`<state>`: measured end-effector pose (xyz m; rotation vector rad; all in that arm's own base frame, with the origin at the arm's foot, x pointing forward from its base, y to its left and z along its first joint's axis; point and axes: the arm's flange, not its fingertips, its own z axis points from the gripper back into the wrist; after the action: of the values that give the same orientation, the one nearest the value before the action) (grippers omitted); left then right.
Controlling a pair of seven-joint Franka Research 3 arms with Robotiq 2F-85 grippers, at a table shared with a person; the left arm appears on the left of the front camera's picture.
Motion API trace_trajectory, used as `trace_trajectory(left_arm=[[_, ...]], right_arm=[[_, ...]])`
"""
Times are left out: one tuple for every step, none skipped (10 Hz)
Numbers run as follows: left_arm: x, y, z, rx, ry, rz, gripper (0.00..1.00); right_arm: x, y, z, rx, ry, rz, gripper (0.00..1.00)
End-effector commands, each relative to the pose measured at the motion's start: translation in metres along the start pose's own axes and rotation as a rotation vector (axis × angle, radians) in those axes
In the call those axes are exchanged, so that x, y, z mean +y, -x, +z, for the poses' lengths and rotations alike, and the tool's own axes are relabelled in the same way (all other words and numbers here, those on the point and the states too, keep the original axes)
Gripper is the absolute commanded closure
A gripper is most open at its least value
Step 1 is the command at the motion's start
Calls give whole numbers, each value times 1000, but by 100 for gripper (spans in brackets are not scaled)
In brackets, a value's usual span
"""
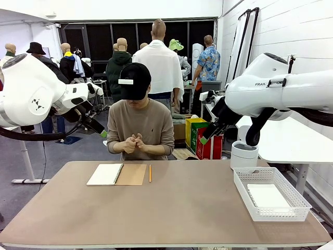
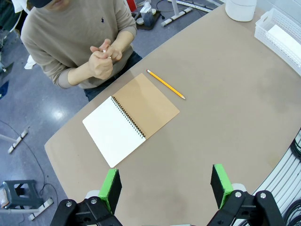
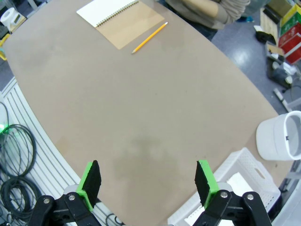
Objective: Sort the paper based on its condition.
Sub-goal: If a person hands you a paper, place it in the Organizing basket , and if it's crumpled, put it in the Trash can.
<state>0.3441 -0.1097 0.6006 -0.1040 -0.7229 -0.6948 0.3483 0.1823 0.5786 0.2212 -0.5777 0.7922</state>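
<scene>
A flat white sheet of paper (image 1: 267, 197) lies in the white basket (image 1: 300, 200) at the table's right end; the paper (image 3: 239, 183) also shows in the right wrist view. The person's hands (image 1: 132, 143) are clasped together at the far edge around a small white bit (image 2: 106, 50); what it is I cannot tell. My left gripper (image 2: 166, 181) hangs open high above the near left part of the table, nothing between its fingers. Above the table's right part, my right gripper (image 3: 147, 173) stands open and empty, beside the basket (image 3: 244, 165).
An open spiral notebook (image 1: 105, 174) with a brown cover (image 2: 148, 103) lies in front of the person, a yellow pencil (image 1: 150, 173) just right of it. A white round bin (image 1: 243, 154) stands behind the basket. The table's middle (image 1: 177, 208) is bare.
</scene>
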Motion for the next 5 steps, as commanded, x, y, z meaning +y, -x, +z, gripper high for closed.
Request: trace_trajectory(left_arm=[[1,0,1,-12,6,-2,0],[1,0,1,-12,6,-2,0],[1,0,1,-12,6,-2,0],[1,0,1,-12,6,-2,0],[1,0,1,-12,6,-2,0]], right_arm=[[1,1,0,11,0,-1,0],[1,1,0,11,0,-1,0],[1,1,0,11,0,-1,0],[1,1,0,11,0,-1,0],[1,1,0,11,0,-1,0]])
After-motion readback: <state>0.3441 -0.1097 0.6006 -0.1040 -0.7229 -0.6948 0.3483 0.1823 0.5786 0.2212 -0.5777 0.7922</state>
